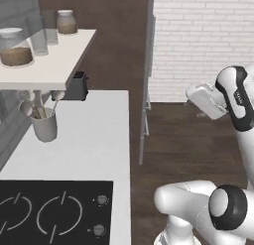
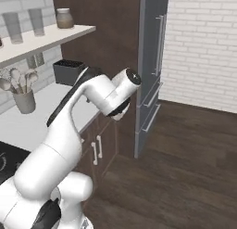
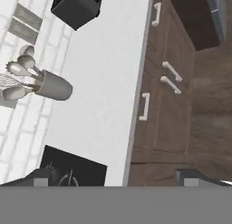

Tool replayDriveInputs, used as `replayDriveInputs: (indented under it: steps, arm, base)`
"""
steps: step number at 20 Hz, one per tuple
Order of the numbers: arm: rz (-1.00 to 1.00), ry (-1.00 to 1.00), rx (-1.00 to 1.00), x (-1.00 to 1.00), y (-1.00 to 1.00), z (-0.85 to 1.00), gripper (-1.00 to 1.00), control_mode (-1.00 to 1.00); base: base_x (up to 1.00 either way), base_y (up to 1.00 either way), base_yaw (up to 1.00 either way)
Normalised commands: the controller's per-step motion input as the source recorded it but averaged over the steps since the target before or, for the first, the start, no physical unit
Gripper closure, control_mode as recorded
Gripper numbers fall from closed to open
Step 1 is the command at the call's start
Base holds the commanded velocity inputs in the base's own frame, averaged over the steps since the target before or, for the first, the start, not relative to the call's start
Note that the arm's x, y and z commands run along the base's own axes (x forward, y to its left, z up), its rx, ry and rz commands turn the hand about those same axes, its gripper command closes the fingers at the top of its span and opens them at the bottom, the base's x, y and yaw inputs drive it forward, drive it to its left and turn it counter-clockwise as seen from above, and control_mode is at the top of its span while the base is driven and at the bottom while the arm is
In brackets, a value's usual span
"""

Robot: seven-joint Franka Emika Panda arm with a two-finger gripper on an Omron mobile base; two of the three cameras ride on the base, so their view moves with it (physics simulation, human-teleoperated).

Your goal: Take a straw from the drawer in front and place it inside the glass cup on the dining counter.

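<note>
Our hand [image 3: 113,178] hangs wide open with nothing in it, looking down at the white counter [image 3: 104,82] edge and the dark brown cabinet fronts with pale bar handles [image 3: 144,106]. We can't spot the straw or an open drawer here. Best bet is probably to line up square on a drawer handle first.

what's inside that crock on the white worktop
Spoons stand in the crock, round bowls up, handles down inside. The crock is opaque, so its bottom and anything else inside cannot be seen.
</note>
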Motion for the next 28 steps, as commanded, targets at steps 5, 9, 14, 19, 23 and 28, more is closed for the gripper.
replayDriveInputs:
  steps: [5,9,14,19,23,28]
  arm:
    - [0.05,-0.02,0.38,0.12,-0.3,-0.89,-1.0,-1.0]
    - [0.08,0.0,0.29,0.28,-0.01,-0.98,-1.0,-1.0]
    - [0.06,0.0,0.26,0.32,0.22,-0.94,-1.0,-1.0]
    - [0.01,-0.04,0.16,0.04,0.39,-0.8,-1.0,-1.0]
    - [0.0,-0.02,0.13,0.0,0.35,-0.72,-1.0,-1.0]
    - [0.07,-0.01,0.07,0.06,0.4,-0.56,-1.0,-1.0]
  base:
    - [0.0,0.0,0.0]
    - [0.0,0.0,0.0]
    - [0.0,0.0,0.0]
    - [0.0,0.0,0.0]
    - [0.0,0.0,0.0]
    - [0.0,0.0,0.0]
